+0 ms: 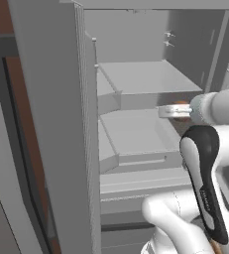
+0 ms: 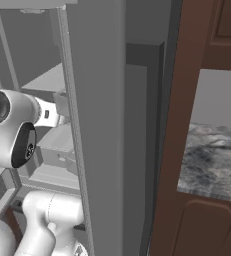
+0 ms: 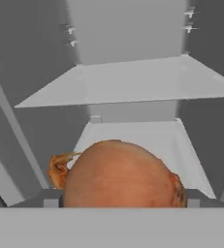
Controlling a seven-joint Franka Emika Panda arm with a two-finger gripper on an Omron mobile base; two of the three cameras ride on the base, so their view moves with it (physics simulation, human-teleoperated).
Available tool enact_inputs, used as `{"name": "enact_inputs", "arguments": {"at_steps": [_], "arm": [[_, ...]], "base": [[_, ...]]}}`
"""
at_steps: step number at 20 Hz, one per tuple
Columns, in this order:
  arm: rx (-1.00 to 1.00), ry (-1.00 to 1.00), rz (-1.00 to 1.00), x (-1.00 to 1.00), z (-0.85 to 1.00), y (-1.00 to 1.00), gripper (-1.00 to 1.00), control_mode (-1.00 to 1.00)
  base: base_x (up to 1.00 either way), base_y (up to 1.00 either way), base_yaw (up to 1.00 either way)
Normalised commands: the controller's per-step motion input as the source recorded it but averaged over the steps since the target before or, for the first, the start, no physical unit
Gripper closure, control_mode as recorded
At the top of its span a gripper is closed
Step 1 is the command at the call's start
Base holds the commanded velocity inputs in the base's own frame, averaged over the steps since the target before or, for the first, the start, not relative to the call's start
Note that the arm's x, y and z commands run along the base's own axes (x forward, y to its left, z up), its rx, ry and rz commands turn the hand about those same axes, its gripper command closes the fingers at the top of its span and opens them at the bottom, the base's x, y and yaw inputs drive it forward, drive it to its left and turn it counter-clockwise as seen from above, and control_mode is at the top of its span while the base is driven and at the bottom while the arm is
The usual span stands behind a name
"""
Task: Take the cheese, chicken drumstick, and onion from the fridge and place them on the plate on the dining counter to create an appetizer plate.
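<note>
Taking the fridge (image 1: 136, 79) as the landmark, its open door stood at the left of the left base view, swung wide so the arm could reach the pale shelves inside. Right of the door, two shelves stepped down one above the other. At the right end of the gap between them, the gripper (image 1: 173, 111) reached in level from the arm's wrist, pointing towards the fridge's back wall. The onion (image 3: 118, 175) was held up off the lower shelf, between the jaws, which stood wide apart on either side of it and were clamped on it. In the hand view it loomed close, its papery tuft at the left. The level approach likely suited a sideways pinch on a round thing that could roll.
</note>
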Motion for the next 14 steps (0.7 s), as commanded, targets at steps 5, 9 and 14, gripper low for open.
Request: {"name": "enact_inputs", "arguments": {"at_steps": [5,9,14], "arm": [[-0.02,0.18,0.06,-0.85,0.09,0.13,1.0,-1.0],[-0.06,0.34,-0.06,-0.85,0.0,0.15,1.0,-1.0],[-0.01,0.08,-0.03,-0.39,0.0,0.0,1.0,1.0]], "base": [[0.0,0.0,0.0],[0.0,0.0,0.0],[-0.6,0.0,-0.01]]}}
